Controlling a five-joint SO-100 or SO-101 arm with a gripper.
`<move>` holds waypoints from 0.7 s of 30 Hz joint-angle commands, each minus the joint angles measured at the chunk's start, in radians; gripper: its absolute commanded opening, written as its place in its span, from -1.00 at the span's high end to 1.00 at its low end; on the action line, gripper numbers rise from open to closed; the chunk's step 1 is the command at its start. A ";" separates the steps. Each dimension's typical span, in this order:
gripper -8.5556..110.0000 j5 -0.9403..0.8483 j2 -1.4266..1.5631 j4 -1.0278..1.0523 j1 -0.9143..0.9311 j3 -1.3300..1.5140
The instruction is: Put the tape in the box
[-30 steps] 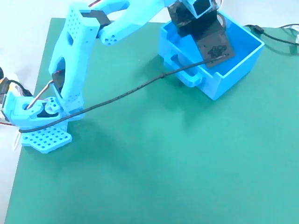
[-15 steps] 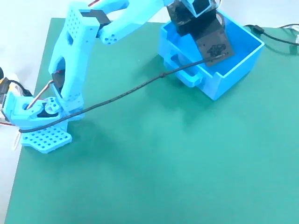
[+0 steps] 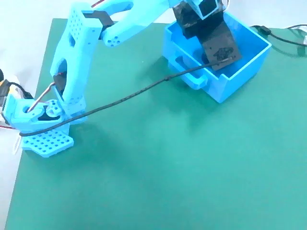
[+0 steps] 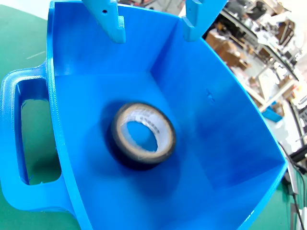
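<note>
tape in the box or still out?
In. Wrist view shows the tape lying on the box floor, jaws open above it.

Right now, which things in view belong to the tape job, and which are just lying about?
Part of the job:
roll of black tape, lying on the bin's floor
blue plastic bin
gripper, open above the tape

Just lying about:
black cable, at the top right of the green mat

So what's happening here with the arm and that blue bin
The light-blue arm is reaching over the blue box on the green mat. In the wrist view the tape lies on the box floor, free of the fingers, which stand open and empty above it. A black cable hangs over the mat from the arm's base to its gripper.
</note>
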 commanded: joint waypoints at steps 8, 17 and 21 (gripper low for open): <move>0.54 0.006 0.069 -0.006 0.034 -0.092; 0.54 -0.023 0.268 0.074 0.153 -0.092; 0.54 -0.023 0.373 0.123 0.235 -0.092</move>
